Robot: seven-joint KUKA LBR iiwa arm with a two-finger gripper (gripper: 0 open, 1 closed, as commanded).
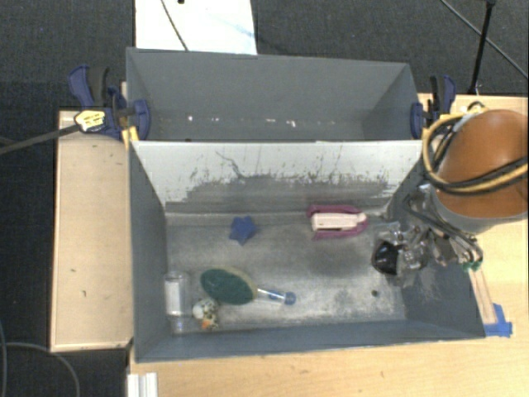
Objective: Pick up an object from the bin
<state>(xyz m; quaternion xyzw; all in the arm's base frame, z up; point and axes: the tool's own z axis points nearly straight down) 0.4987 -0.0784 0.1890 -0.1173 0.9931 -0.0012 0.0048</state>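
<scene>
Gripper (390, 260) sits low at the right end of the bin (273, 180), tucked close to the right wall. Can't tell from this angle if it's released or clenched, and I can't make out anything held in it.

Closest item is a purple-and-white block (337, 221), a bit to the left of the gripper and further back, lying flat near the foot of the back wall. Not touching the gripper.

The floor between them is bare, and so is most of the middle. Further left there's a small blue scrap (241, 230) on its own. The rest huddles in the front-left corner: a dark green oval brush (226, 286), a clear little jar (173, 294) and a speckled ball (205, 311) right by the front wall.
</scene>
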